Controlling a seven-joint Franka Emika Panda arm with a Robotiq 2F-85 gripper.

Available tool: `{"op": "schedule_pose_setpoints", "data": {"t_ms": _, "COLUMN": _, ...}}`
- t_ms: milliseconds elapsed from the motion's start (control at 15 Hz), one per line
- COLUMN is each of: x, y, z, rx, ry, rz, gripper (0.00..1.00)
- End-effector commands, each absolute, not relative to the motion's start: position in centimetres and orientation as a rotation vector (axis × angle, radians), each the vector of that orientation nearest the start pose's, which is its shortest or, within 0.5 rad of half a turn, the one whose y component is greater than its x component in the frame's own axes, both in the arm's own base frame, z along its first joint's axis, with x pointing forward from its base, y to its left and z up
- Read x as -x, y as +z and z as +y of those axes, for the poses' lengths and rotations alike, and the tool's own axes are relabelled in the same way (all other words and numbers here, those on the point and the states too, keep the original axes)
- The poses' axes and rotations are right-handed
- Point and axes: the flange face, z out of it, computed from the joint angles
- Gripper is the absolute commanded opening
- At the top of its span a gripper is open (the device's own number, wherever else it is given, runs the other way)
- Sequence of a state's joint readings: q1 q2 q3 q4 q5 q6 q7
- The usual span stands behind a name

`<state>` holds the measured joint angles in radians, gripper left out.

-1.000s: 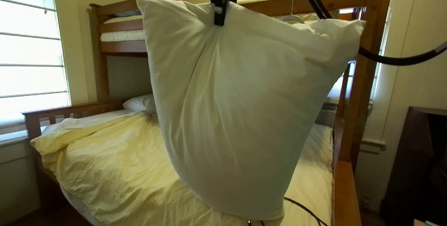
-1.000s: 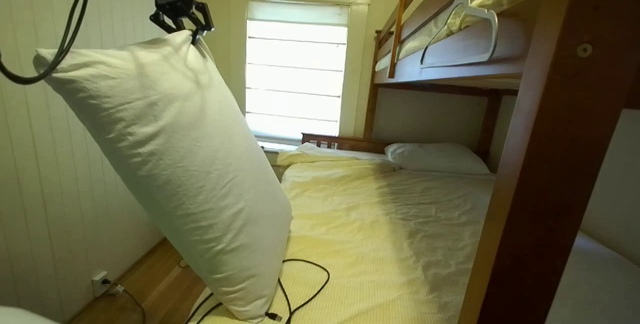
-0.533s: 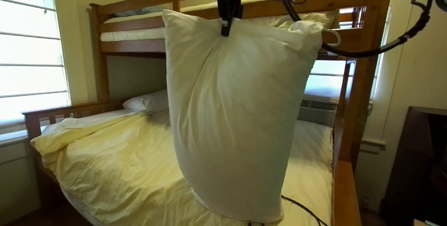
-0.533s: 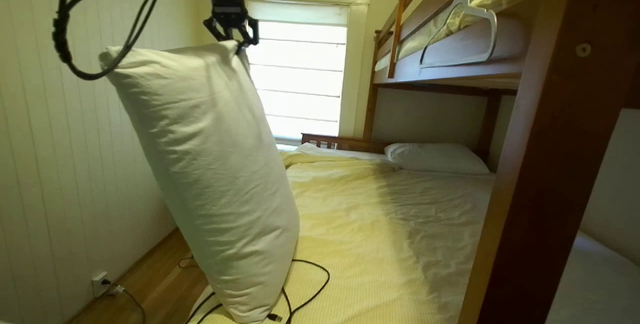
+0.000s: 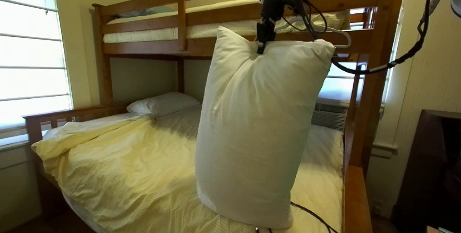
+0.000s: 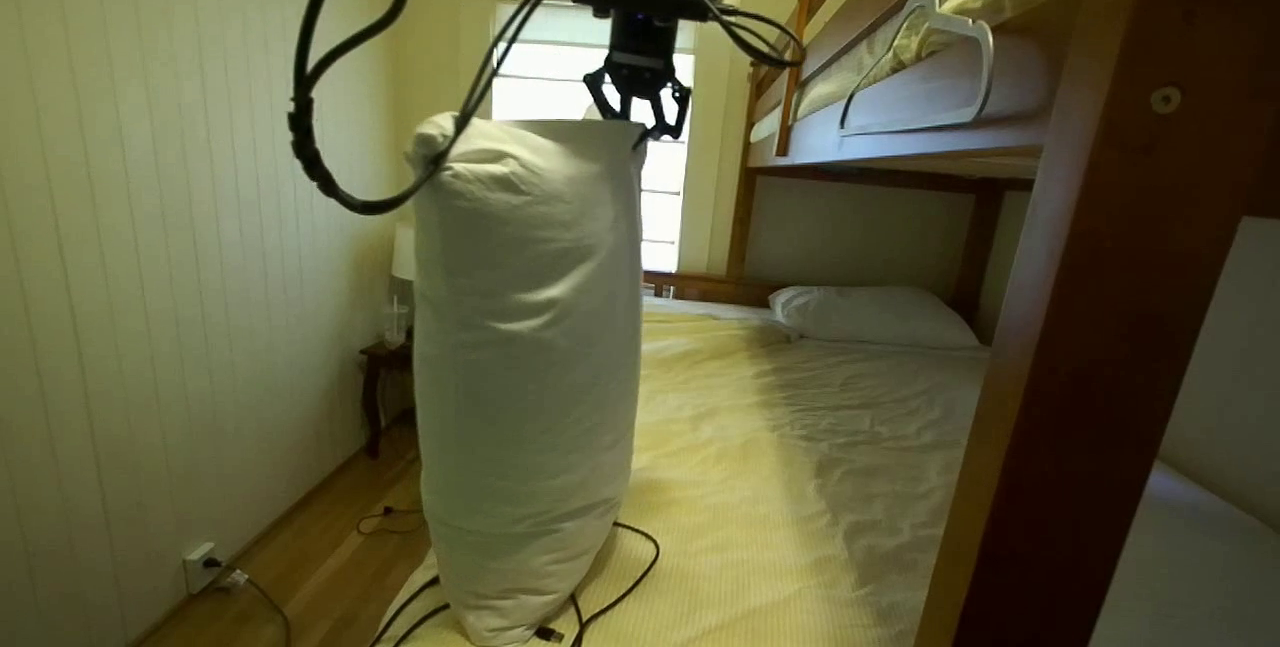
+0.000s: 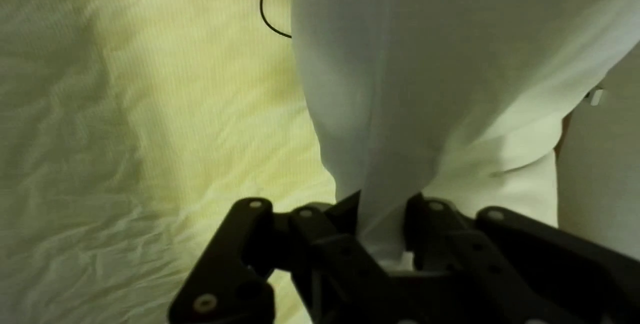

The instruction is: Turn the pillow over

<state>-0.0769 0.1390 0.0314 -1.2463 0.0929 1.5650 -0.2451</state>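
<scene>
Pillow (image 5: pixel 248 135) stands on end upon the yellow bedspread (image 5: pixel 122 168) in an exterior view. In an exterior view, you see a dark cable (image 6: pixel 657 549) looped on the bedspread, just beside the pillow's lower end. In the wrist view, your gripper (image 7: pixel 382 214) pinches the pillow's top edge above the bedspread, though blur obscures the exact contact.

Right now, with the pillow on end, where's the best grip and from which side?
Top edge of the pillow, from above, jaws astride, I'd say. It stands roughly upright, lower end seemingly on the bedspread, so that edge faces up, and its cloth pinches into a thin fold. The gripper has it there; I wouldn't regrip.
</scene>
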Motion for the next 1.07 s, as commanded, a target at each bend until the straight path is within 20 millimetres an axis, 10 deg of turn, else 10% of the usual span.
{"op": "schedule_pose_setpoints", "data": {"t_ms": 0, "x": -60.3, "y": 68.9, "z": -6.6, "rx": 3.135, "ry": -0.362, "rz": -0.224, "gripper": 0.02}}
{"op": "schedule_pose_setpoints", "data": {"t_ms": 200, "x": -61.4, "y": 67.4, "z": -8.8, "rx": 3.241, "ry": -0.418, "rz": -0.157, "gripper": 0.02}}
{"op": "schedule_pose_setpoints", "data": {"t_ms": 267, "x": -61.9, "y": 66.8, "z": -9.1, "rx": 3.279, "ry": -0.463, "rz": -0.137, "gripper": 0.33}}
{"op": "schedule_pose_setpoints", "data": {"t_ms": 467, "x": -62.6, "y": 66.9, "z": -9.2, "rx": 3.397, "ry": -0.626, "rz": -0.109, "gripper": 0.46}}
{"op": "schedule_pose_setpoints", "data": {"t_ms": 800, "x": -61.8, "y": 69.9, "z": -6.5, "rx": 3.571, "ry": -0.815, "rz": -0.032, "gripper": 0.82}}
{"op": "schedule_pose_setpoints", "data": {"t_ms": 1000, "x": -61.1, "y": 67.2, "z": -3.9, "rx": 3.478, "ry": -0.583, "rz": 0.014, "gripper": 0.99}}
